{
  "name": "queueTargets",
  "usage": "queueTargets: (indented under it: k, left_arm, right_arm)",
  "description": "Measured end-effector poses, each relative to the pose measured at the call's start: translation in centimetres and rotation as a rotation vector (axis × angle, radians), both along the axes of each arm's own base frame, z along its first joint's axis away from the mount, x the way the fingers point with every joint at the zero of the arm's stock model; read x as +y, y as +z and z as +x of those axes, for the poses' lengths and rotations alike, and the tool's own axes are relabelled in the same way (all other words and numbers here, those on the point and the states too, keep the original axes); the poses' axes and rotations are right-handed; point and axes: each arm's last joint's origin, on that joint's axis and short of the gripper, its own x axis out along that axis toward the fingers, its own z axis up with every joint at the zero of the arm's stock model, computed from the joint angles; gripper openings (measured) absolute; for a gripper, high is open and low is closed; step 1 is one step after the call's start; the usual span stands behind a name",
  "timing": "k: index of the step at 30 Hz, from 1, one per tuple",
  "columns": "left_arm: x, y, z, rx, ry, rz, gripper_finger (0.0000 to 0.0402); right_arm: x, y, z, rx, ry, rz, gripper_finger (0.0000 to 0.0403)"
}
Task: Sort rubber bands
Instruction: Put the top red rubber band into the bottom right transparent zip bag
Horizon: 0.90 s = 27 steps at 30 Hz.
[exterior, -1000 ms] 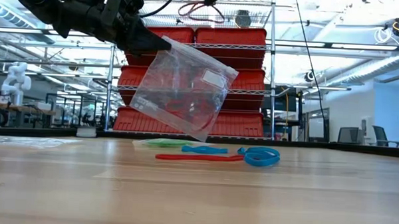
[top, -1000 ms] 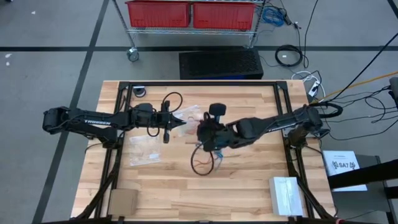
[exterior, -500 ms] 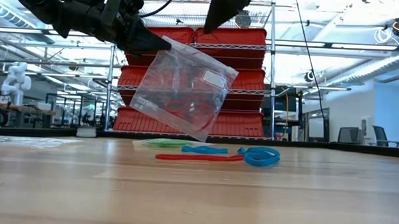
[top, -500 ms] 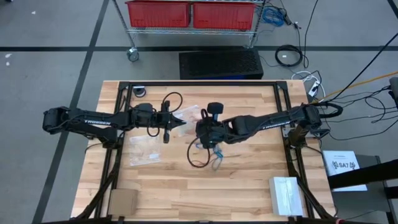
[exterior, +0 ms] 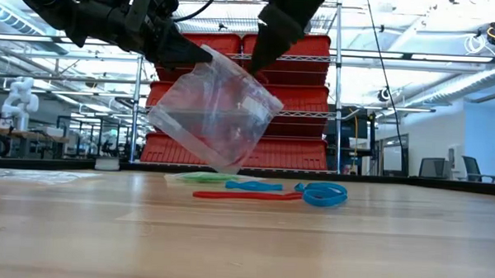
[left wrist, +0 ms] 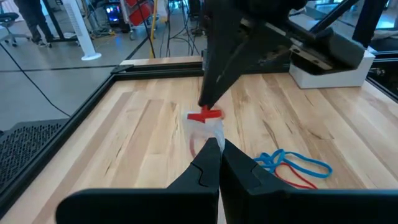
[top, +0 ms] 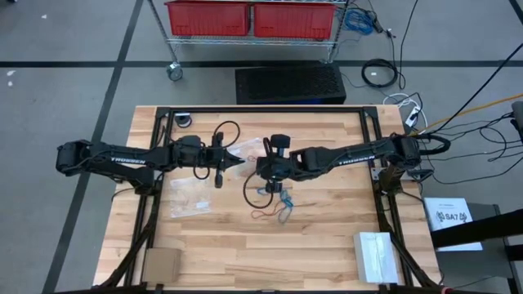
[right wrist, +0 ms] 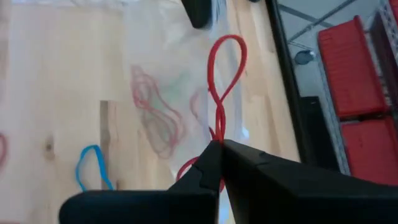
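A clear zip bag [exterior: 215, 113] with red rubber bands inside [right wrist: 155, 112] hangs above mid-table. My left gripper [exterior: 203, 53] is shut on it. My right gripper [exterior: 254, 69] is shut on a red rubber band [right wrist: 224, 68] and stands slanted at the bag's top edge [left wrist: 208, 127]. Red [exterior: 245, 195], blue [exterior: 324, 193] and green [exterior: 201, 177] bands lie flat on the table below. My left gripper pinches the bag's upper corner [left wrist: 214, 134] between its two fingers, coming nearly level from the table's left. The bag hangs tilted below the fingers, clear of the table. My right gripper pinches the red band where its strands cross [right wrist: 217, 132]. It slants down from the table's right. One twisted loop [right wrist: 227, 56] sticks out past the fingertips over the bag. The rest [right wrist: 186, 168] trails back under the fingers.
More clear bags [top: 189, 200] lie on the table's left half. A white box [top: 376, 253] sits at the near right and a cardboard piece [top: 161, 263] at the near left. A black frame [top: 261, 110] borders the work area. A rack of red bins [top: 253, 18] stands beyond the far edge.
My right gripper has come down and toward the table's left, tipping more steeply, until its tip is at the bag's top edge. The red band went with it. The bag's free upper corner has sunk and its lower end has swung toward the table's left.
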Motion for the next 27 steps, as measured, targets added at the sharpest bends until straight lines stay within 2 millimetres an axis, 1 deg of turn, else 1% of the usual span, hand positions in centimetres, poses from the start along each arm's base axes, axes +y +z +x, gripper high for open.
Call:
queueTargets:
  k: [7, 10, 13, 16, 22, 24, 27]
  left_arm:
    - [0.0, 0.0, 0.0, 0.0, 0.0, 0.0, 0.0002]
    - [0.0, 0.0, 0.0, 0.0, 0.0, 0.0, 0.0002]
    - [0.0, 0.0, 0.0, 0.0, 0.0, 0.0, 0.0002]
    - [0.0, 0.0, 0.0, 0.0, 0.0, 0.0, 0.0002]
    - [0.0, 0.0, 0.0, 0.0, 0.0, 0.0, 0.0002]
    - [0.0, 0.0, 0.0, 0.001, 0.0, 0.0, 0.0002]
    - [0.0, 0.0, 0.0, 0.003, 0.0, -0.001, 0.0002]
  right_arm:
    - [-0.5, 0.2, 0.6, -0.035, 0.112, 0.1, 0.0]
    - [-1.2, 0.3, 0.8, -0.05, 0.112, 0.113, 0.0002]
    - [-1.8, 0.4, 0.8, -0.06, 0.089, 0.117, 0.0013]
    - [-2.2, 0.3, 0.8, -0.058, 0.077, 0.12, 0.0034]
    - [-2.1, 0.6, 0.5, -0.038, 0.074, 0.122, 0.0094]
    - [-1.8, 1.2, 0.2, -0.011, 0.073, 0.127, 0.0113]
    - [-1.2, 2.5, -0.1, 0.003, 0.083, 0.127, 0.0136]
